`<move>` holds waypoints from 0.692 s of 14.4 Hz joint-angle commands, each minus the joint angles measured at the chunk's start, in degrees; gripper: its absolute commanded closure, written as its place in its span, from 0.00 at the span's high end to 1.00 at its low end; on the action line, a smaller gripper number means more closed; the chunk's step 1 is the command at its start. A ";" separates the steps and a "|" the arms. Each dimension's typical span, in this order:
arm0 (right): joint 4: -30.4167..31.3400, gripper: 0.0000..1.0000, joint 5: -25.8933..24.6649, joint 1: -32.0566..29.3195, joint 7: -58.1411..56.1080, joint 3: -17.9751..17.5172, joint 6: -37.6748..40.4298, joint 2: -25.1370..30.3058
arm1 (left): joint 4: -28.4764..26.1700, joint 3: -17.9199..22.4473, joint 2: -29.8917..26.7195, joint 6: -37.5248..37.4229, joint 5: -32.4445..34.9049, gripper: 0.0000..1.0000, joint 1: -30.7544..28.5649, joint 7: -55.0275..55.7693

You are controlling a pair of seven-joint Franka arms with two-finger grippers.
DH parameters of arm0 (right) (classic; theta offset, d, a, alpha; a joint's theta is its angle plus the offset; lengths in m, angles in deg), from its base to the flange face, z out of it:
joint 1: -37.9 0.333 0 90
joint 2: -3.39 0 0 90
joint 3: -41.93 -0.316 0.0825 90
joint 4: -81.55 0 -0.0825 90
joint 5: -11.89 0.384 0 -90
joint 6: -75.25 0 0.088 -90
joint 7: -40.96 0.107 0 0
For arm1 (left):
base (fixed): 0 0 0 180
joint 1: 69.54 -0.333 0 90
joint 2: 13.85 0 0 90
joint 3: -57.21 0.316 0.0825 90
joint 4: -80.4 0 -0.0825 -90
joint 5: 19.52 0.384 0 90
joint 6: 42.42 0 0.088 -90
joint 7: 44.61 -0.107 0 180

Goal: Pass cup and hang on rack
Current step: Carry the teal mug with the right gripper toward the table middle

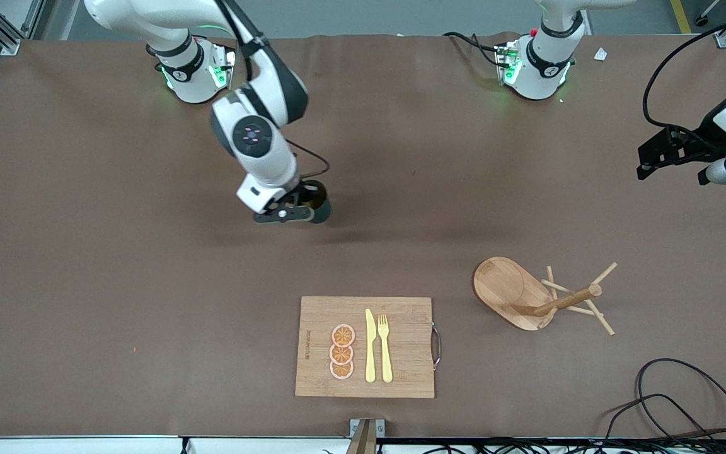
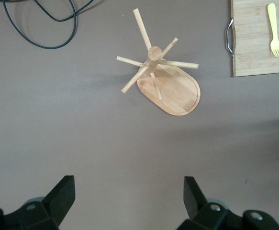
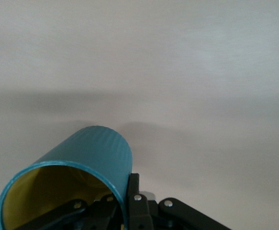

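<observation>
The cup (image 1: 317, 203), dark teal with a yellowish inside, is gripped by its wall in my right gripper (image 1: 300, 208), toward the right arm's end of the table. In the right wrist view the cup (image 3: 96, 153) lies tilted with its mouth toward the camera. The right gripper (image 3: 122, 191) has one finger inside the rim and one outside. I cannot tell whether the cup touches the table, and its handle is hidden. The bamboo rack (image 1: 530, 293) stands toward the left arm's end. It also shows in the left wrist view (image 2: 170, 81). My left gripper (image 1: 653, 157) (image 2: 128, 196) is open and empty, high over the table's left-arm end.
A wooden cutting board (image 1: 407, 343) with a yellow knife, a fork and orange slices lies near the front edge, beside the rack; it also shows in the left wrist view (image 2: 254, 48). Black cables (image 1: 684, 403) lie at the front corner by the rack.
</observation>
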 commanded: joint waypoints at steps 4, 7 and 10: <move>-15.12 0.00 1.27 7.06 8.89 0.94 0.96 -12.04 | 0.48 -0.19 0.12 0.11 0.75 1.00 -0.20 -0.90; -18.37 0.00 1.26 8.47 12.57 0.94 0.96 -14.77 | 0.48 -0.19 0.12 0.11 0.75 1.00 -0.20 -0.90; -18.82 0.00 1.18 9.79 13.63 0.94 0.96 -15.39 | 0.48 -0.19 0.12 0.11 0.75 1.00 -0.20 -0.90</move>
